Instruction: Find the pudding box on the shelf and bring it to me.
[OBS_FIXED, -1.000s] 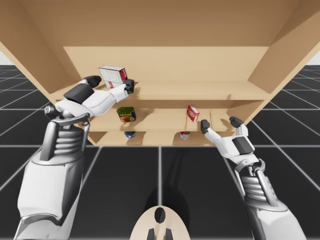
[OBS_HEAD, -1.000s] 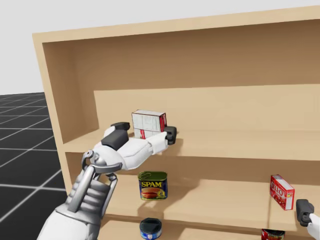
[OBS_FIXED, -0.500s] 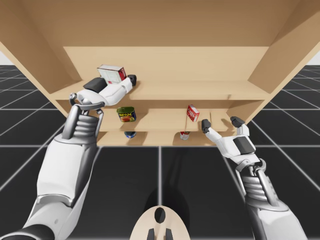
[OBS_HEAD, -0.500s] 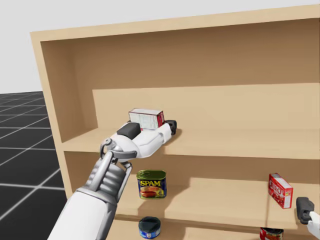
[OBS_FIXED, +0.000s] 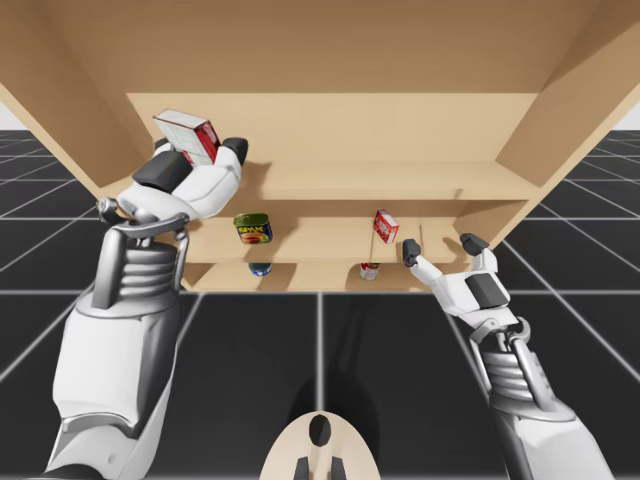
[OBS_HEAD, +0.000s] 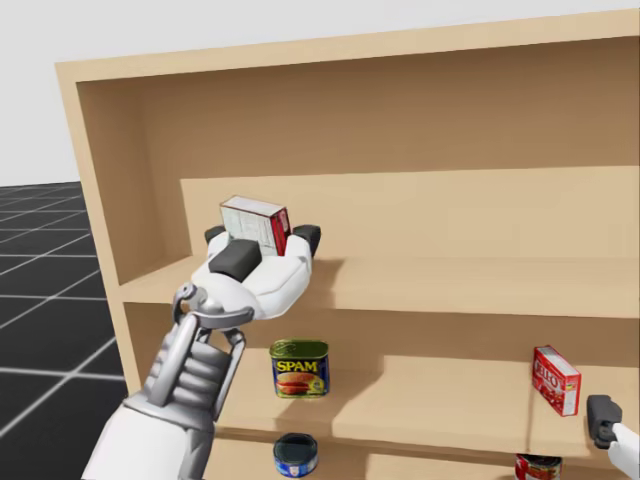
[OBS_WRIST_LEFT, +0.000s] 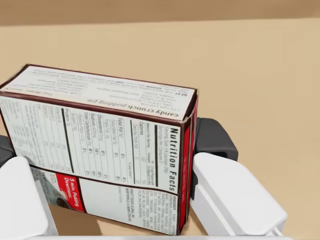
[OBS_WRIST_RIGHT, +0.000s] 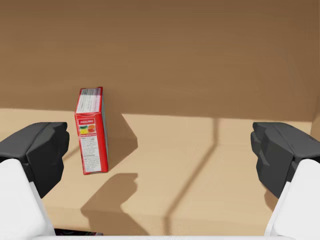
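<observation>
The robot's left gripper (OBS_HEAD: 260, 244) is clamped on the white-and-red cardboard pudding box (OBS_WRIST_LEFT: 100, 145), tilted over the left end of the tan wooden shelf's (OBS_HEAD: 450, 287) upper board, while its right gripper (OBS_WRIST_RIGHT: 160, 152) gapes wide before a small red box (OBS_WRIST_RIGHT: 91, 131).

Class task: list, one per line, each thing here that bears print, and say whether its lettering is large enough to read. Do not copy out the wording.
White and red box in my left gripper: black print on a white face, headings readable, fine lines too small.
Green and yellow can: large label lettering, readable.
Small red box: large white brand lettering, readable, fine print too small.
Blue can: any print too small.
Red can: any print too small.
</observation>
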